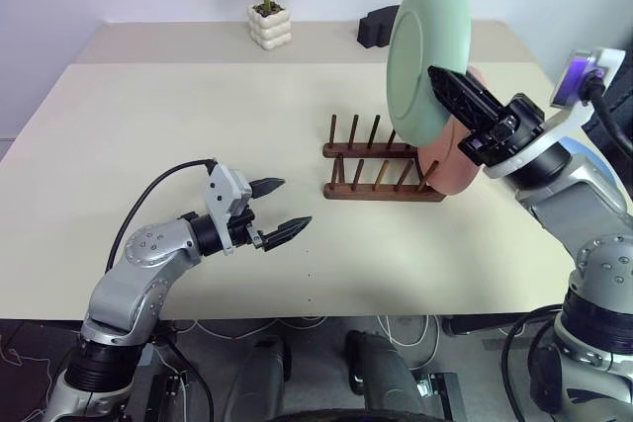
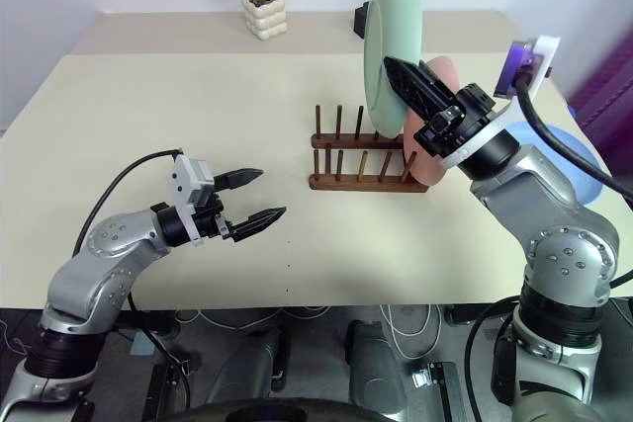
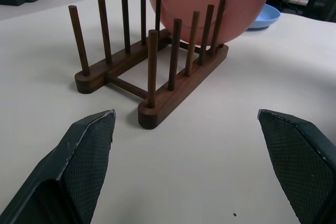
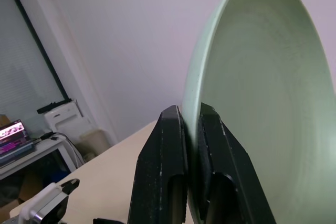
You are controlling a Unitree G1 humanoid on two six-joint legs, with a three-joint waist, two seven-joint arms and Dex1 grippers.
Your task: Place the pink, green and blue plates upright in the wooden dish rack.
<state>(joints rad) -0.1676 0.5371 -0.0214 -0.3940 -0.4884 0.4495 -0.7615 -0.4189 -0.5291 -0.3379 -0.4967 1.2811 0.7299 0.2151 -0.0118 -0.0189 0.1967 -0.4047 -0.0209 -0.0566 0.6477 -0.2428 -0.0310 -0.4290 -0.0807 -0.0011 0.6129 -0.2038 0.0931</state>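
The green plate (image 1: 427, 56) is up in the air on edge, above the right end of the wooden dish rack (image 1: 381, 169), clear of the pegs. The right hand (image 2: 407, 80) is clamped on its rim, 1 finger on each face, as the right wrist view shows. The pink plate (image 1: 457, 160) already stands upright in the rack's rightmost slots, partly hidden behind the green plate and the right arm. The blue plate (image 2: 569, 160) lies flat on the desk (image 1: 148, 145) to the right of the rack, mostly covered by the right arm. The rack's other slots, to the left of the pink plate, stand free. The left hand (image 1: 280, 209) hovers low over the desk, well to the left of the rack and nearer the front edge, its 2 fingers spread wide apart, pointing toward the rack and holding nothing. At the desk's far edge sit a small potted plant (image 1: 265, 7) in a white pot and a black block (image 1: 377, 27).
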